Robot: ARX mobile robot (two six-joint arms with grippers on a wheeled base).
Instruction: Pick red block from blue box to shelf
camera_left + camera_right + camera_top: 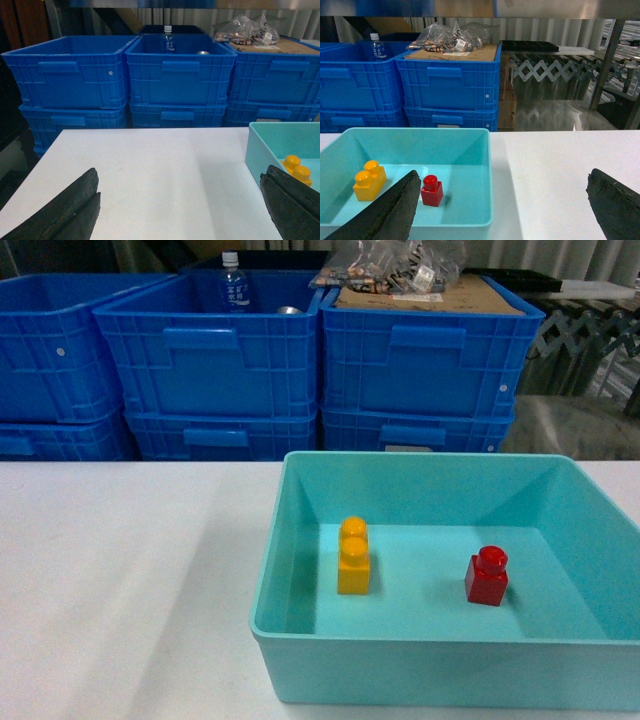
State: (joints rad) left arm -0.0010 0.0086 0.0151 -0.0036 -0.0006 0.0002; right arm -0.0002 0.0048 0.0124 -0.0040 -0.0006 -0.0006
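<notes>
Nothing of the task looked done. On the white table, the blue box held the orange brick and, at its three o'clock, the red block, upright and untouched. The left gripper and right gripper hung wide apart, holding nothing. Grasping and shelving remained.

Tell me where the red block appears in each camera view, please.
Head: the red block is right of centre, on the blue box floor.
Left wrist: not visible.
Right wrist: lower left, beside the end effector finger.
Shared landmark: the orange-yellow brick.
</notes>
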